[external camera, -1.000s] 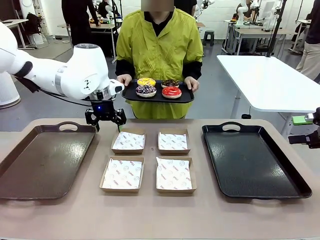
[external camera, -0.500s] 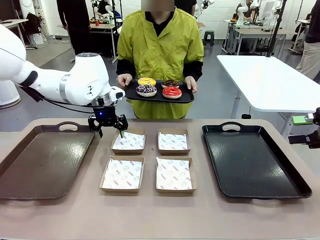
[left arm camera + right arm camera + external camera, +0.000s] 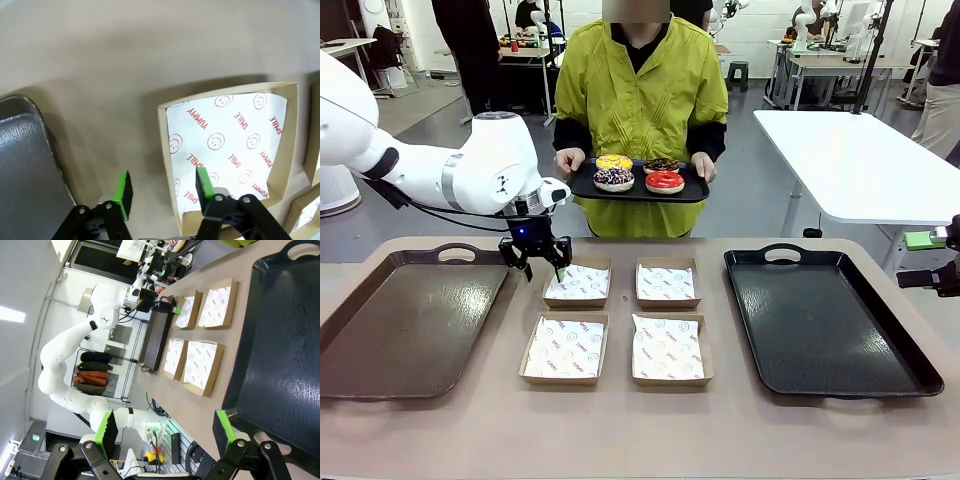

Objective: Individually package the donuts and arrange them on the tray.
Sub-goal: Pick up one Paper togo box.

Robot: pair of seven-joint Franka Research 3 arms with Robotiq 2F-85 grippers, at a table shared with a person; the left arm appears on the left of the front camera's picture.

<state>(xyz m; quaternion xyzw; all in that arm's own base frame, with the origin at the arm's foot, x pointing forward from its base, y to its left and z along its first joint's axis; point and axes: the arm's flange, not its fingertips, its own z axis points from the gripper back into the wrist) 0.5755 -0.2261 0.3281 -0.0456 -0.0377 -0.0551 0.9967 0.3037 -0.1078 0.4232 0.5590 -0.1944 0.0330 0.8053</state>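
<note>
Across the counter (image 3: 640,430), at 12 o'clock, a person in a yellow-green jacket is holding a small black serving tray (image 3: 582,188) with both hands, and all four donuts are sitting on it. The yellow-iced donut (image 3: 613,162) and the dark chocolate donut (image 3: 661,166) are lying at the back. The sprinkled donut (image 3: 612,179) and the glossy red donut (image 3: 664,182) are lying in front.

On the counter's middle, four paper-lined cardboard boxes are lying in a square. The left gripper (image 3: 544,272) is hanging low over the 9 o'clock wall of the far-left box (image 3: 577,283). Its fingers are standing partly apart and straddling that wall, one over the printed paper, the other over bare counter, gripping nothing.

A brown tray (image 3: 410,320) is lying at 9 o'clock, and a large black tray (image 3: 825,320) at 3 o'clock. The right gripper (image 3: 166,426) is waiting off that black tray's outer edge, its fingers spread wide with nothing between them.
</note>
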